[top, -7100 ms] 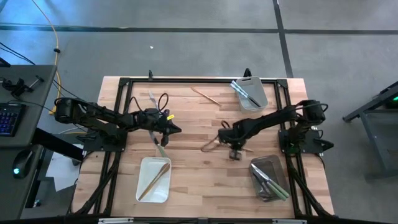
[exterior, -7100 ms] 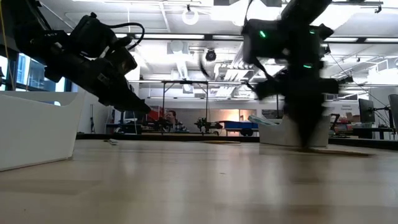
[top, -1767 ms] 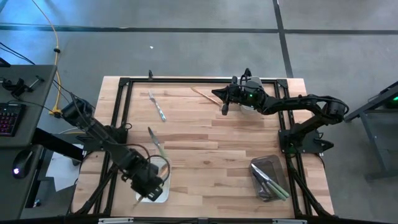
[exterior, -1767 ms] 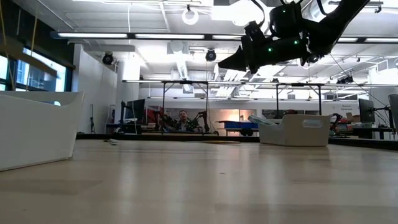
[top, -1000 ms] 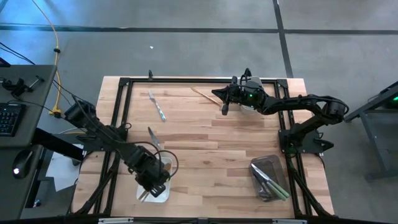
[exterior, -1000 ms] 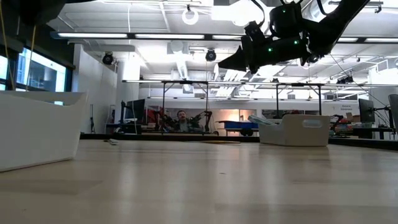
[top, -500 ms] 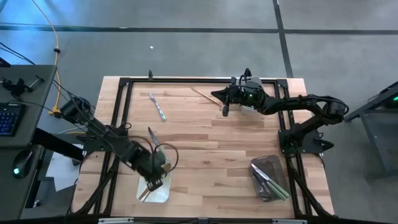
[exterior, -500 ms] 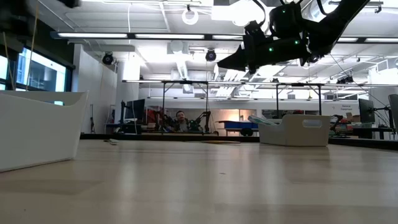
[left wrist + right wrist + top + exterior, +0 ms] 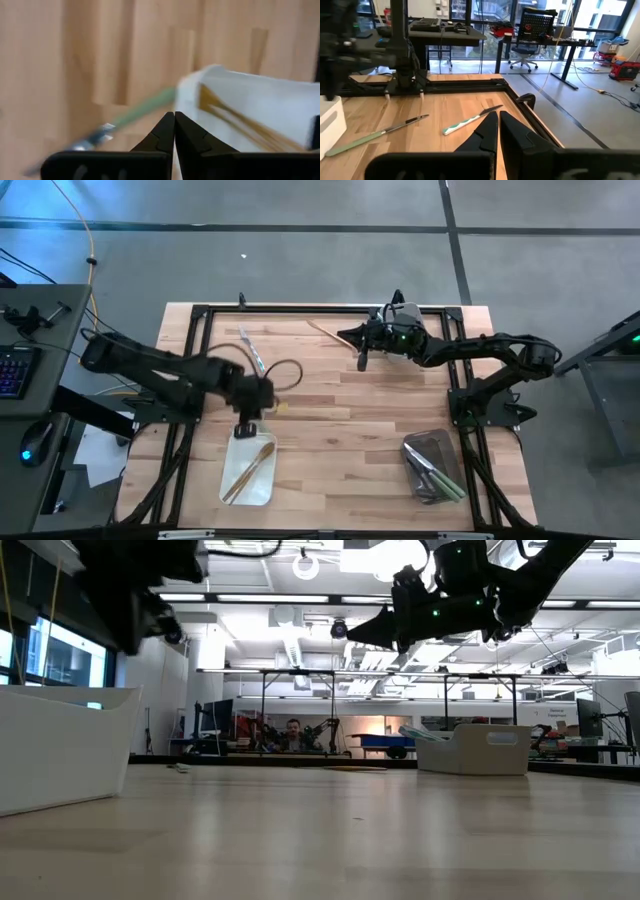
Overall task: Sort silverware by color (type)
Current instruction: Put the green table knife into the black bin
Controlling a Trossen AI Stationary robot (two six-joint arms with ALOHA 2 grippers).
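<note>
Partly sorted: gold pieces [image 9: 250, 468] in white tray [image 9: 232, 485] at 7 o'clock, green pieces [image 9: 434, 476] in tray at 5. Loose on table: white-and-teal-handled knife [image 9: 253, 353] at 11, gold piece [image 9: 325, 332] at 12. Left gripper [image 9: 246, 428] pinched closed, empty, just above white tray. Right gripper [image 9: 361, 361] closed, empty, near 12.

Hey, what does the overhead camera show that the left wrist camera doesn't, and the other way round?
Only the high view shows the white rectangular plastic tray at the wooden table's far right, the grey tray of green-handled silverware at its near right, a gold utensil lying loose, and the right gripper raised near the far tray.

Only the left wrist view shows the left gripper's fingers pressed shut, holding nothing.

Both show the white tray with gold silverware and, beside it, a pale-green-handled utensil.
</note>
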